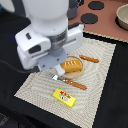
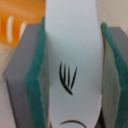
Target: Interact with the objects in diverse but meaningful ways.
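Observation:
In the wrist view my gripper (image 2: 73,80) is shut on the white fish-shaped piece (image 2: 70,40), which stands between the two green pads (image 2: 36,75). In the exterior view the arm's white hand (image 1: 47,47) hangs over the far left part of the beige mat (image 1: 97,85) with the fingers and the fish just below it. The orange-yellow bread loaf (image 1: 72,65) lies on the mat just beside the hand, and it also shows in the wrist view (image 2: 12,27). The flat yellow block (image 1: 64,96) lies near the mat's front edge. The red tomato is out of view.
A wooden-handled fork (image 1: 70,82) lies on the mat in front of the loaf. Another wooden-handled utensil (image 1: 89,58) lies behind the loaf. Black round burners (image 1: 90,18) and a bowl (image 1: 122,17) sit on the brown surface at the back.

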You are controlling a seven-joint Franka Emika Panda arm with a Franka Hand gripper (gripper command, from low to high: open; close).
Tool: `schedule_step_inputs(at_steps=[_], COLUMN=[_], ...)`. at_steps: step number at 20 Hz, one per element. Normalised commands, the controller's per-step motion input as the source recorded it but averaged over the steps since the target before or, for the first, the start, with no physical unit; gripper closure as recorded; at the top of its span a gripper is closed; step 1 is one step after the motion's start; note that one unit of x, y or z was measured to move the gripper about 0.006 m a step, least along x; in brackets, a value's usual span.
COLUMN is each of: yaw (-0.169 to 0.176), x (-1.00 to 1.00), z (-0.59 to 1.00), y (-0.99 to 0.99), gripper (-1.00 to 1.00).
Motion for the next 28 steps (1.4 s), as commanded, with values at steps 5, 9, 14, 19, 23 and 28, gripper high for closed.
schedule_step_inputs(at_steps=[5, 9, 14, 19, 23, 28], yaw=[0.024, 0.028, 0.028, 0.039, 0.064, 0.074], x=[-0.07, -0.03, -0.03, -0.14, -0.32, -0.36], z=[0.07, 0.01, 0.0, 0.0, -0.16, -0.48], y=[0.95, 0.94, 0.93, 0.88, 0.72, 0.35], gripper=[1.0, 1.0, 1.0, 1.0, 1.0, 1.0])
